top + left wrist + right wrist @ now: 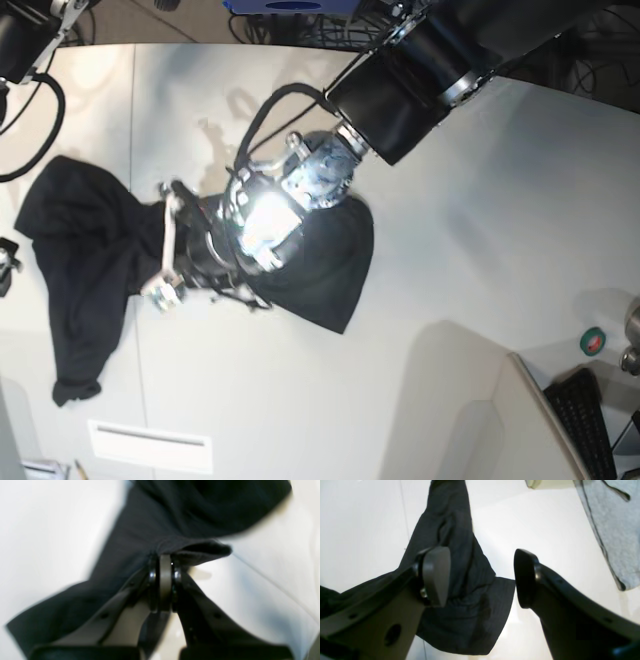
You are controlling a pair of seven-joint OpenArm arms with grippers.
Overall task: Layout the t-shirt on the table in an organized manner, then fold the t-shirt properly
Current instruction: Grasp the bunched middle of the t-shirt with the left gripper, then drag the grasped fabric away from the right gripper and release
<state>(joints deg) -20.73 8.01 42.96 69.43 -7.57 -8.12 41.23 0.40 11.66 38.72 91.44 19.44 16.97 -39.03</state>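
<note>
Table (480,250) off-white, dark seam | t-shirt (90,240) crumpled | left jaws grasping t-shirt | right jaws released

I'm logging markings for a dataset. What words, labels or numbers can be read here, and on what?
None can be read.
T-shirt: plain black in every view, no print showing.
Left gripper, right gripper, table: no markings.
Green round thing at the table edge: too small to tell.
</note>
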